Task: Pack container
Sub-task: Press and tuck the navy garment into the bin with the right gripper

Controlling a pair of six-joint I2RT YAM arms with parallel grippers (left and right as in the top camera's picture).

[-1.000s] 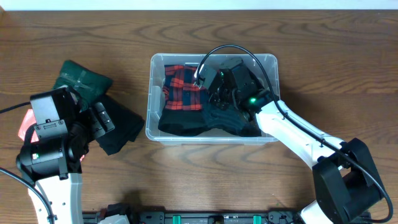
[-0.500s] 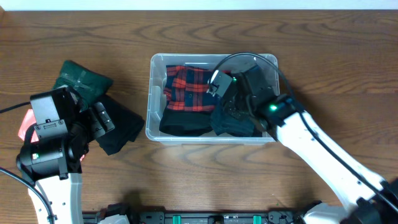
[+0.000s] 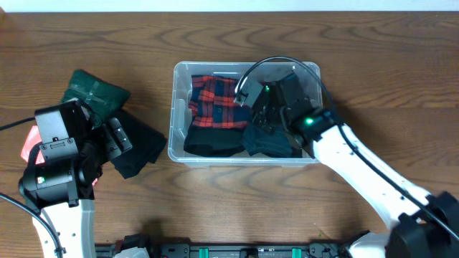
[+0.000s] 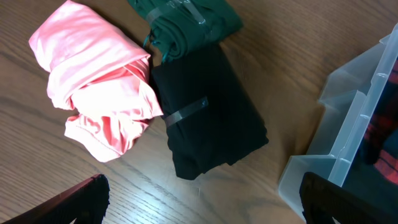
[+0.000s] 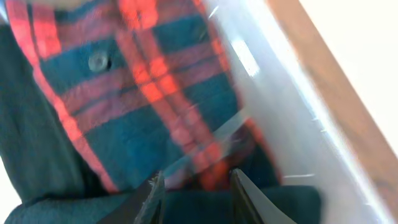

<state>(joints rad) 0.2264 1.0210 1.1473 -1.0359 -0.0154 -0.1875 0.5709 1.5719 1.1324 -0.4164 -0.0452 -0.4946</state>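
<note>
The clear plastic container (image 3: 172, 136) stands mid-table; its corner shows in the left wrist view (image 4: 348, 143) and its wall in the right wrist view (image 5: 280, 124). Inside lie a red plaid shirt (image 3: 215, 100) (image 5: 155, 81) on the left and a dark teal garment (image 3: 269, 140) (image 5: 199, 208) on the right. My right gripper (image 3: 262, 115) (image 5: 196, 190) is down inside the container, its fingers part open over the dark teal garment. My left gripper (image 3: 118, 136) (image 4: 205, 211) is open and empty, hovering over the table just left of the container.
Left of the container lie a folded black garment (image 3: 140, 150) (image 4: 208, 112) with a tape band, a rolled pink garment (image 4: 93, 87) (image 3: 27, 143) and a dark green garment (image 3: 93, 89) (image 4: 186, 22). A cable loops over the right arm above the container.
My right gripper has carried the dark teal garment from the container's middle toward its right side, uncovering more of the plaid shirt. The left arm has not moved.
</note>
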